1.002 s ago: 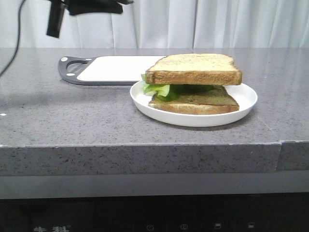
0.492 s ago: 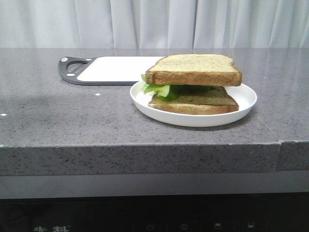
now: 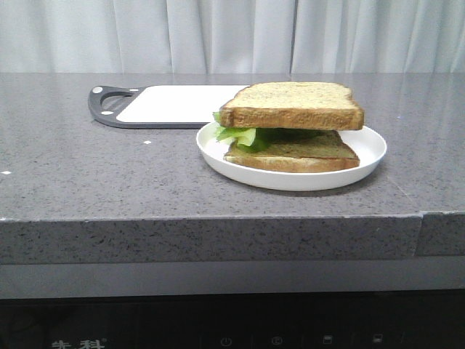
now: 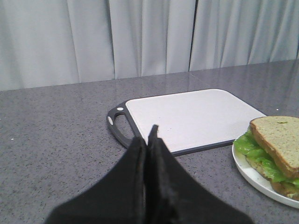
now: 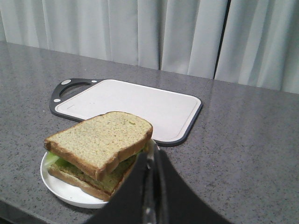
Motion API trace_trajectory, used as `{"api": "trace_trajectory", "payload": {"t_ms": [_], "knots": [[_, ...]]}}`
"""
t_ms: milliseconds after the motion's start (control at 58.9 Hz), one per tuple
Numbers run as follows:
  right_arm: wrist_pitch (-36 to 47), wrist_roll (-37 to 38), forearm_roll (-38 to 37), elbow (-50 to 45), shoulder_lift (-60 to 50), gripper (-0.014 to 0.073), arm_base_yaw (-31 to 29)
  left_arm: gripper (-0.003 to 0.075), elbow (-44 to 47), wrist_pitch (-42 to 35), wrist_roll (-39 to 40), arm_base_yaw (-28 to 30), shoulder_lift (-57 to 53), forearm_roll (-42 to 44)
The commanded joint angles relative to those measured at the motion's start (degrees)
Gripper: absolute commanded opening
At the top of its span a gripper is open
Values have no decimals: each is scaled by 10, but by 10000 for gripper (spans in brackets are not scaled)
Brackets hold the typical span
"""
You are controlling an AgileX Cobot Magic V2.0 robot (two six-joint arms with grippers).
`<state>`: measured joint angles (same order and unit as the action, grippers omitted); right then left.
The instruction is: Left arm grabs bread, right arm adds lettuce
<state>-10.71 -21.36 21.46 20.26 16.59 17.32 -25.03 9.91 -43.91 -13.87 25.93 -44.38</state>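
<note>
The bread [image 3: 292, 104], a thick tan slice with a brown crust, lies on top of the lettuce [image 3: 238, 134] and a thinner lower slice [image 3: 290, 154] on a white plate [image 3: 367, 145]. The green leaf sticks out at the stack's left side. My left gripper [image 4: 149, 140] is shut and empty, above the counter to the left of the plate; the bread [image 4: 279, 138] and lettuce [image 4: 254, 151] show in its view. My right gripper [image 5: 153, 154] is shut and empty, just to the right of the bread [image 5: 100, 140]. Neither arm shows in the front view.
A white cutting board with a dark grey rim and handle [image 3: 174, 104] lies flat behind and to the left of the plate; it also shows in the left wrist view [image 4: 191, 116] and the right wrist view [image 5: 135, 105]. The grey counter's front edge [image 3: 218, 218] runs below. Curtains hang behind.
The left arm, seen at the top left of the front view a second ago, has gone out of that view. The sandwich and plate have not moved.
</note>
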Motion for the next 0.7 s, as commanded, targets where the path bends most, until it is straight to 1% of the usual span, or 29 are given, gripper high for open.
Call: {"api": "trace_trajectory", "payload": {"t_ms": [0, 119, 679], "knots": [[54, 1, 9, 15, 4, -61, -3, -21, 8, -49, 6, -3, -32, -3], [55, 1, 9, 15, 4, -61, -3, -21, 17, -47, 6, -3, -54, -3], [55, 1, 9, 15, 4, -61, -3, -21, 17, -49, 6, -3, -54, -3]]}}
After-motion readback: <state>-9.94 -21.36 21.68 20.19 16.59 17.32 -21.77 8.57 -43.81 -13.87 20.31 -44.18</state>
